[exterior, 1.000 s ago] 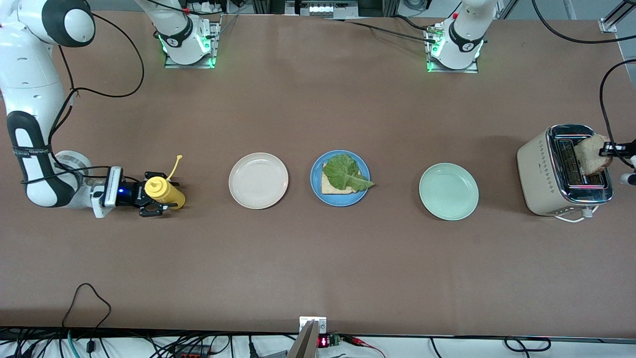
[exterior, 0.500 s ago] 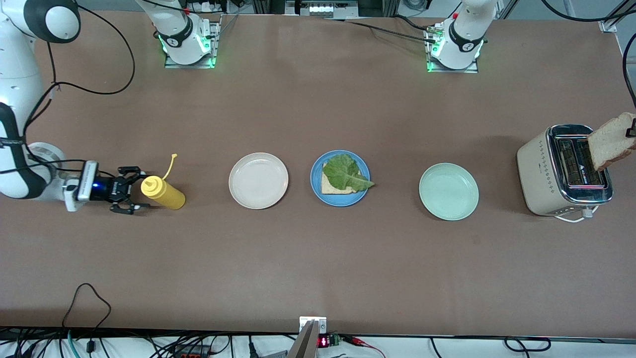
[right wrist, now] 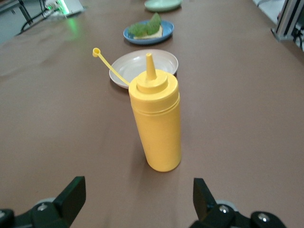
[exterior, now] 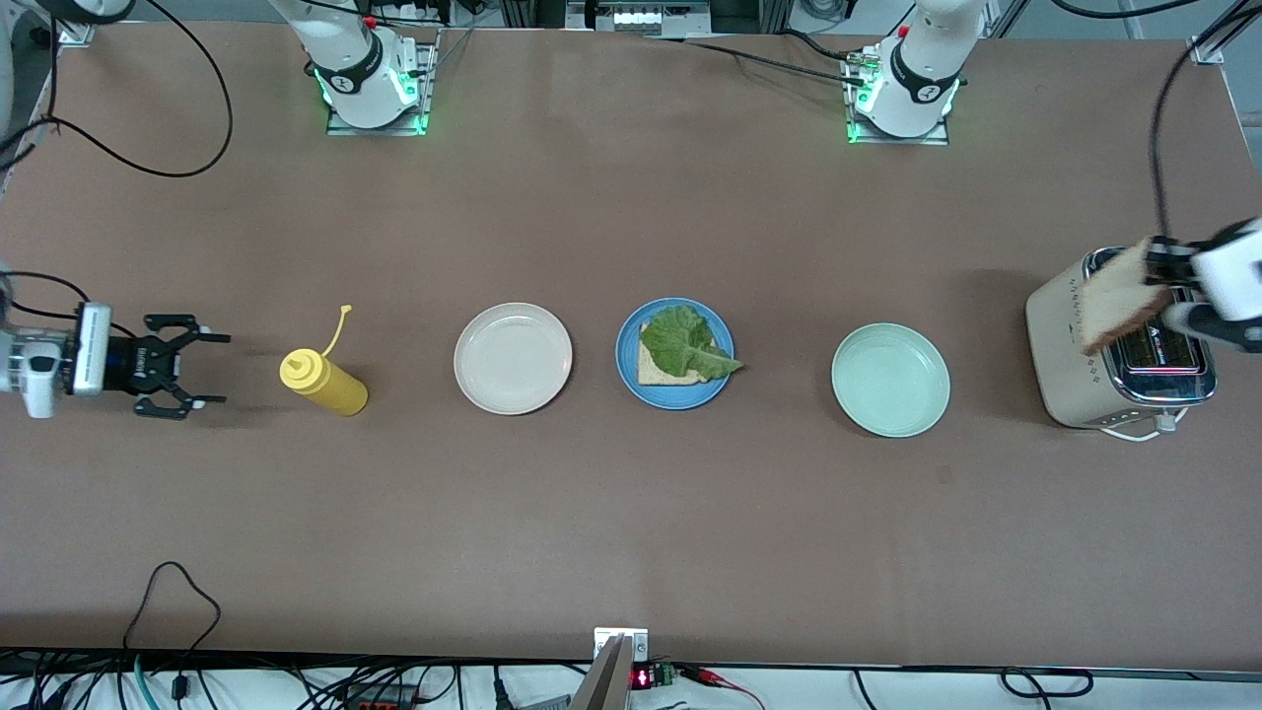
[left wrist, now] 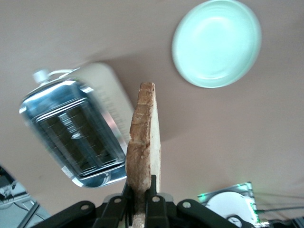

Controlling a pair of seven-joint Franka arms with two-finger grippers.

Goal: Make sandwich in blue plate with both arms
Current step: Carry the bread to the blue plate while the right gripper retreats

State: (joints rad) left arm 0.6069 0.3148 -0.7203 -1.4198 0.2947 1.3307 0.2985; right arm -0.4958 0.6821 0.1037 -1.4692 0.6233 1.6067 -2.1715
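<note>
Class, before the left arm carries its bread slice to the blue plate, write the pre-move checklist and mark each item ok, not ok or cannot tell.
1. Left end effector shut on the bread slice: ok.
2. Slice lifted out of the toaster: ok, it hangs over it.
3. Blue plate holds the bottom slice with the lettuce leaf on top: ok.
4. Lettuce fully inside the plate: not ok, its tip overhangs the rim.
5. Right end effector open and apart from the yellow bottle: ok.
6. Yellow bottle upright: ok.
</note>
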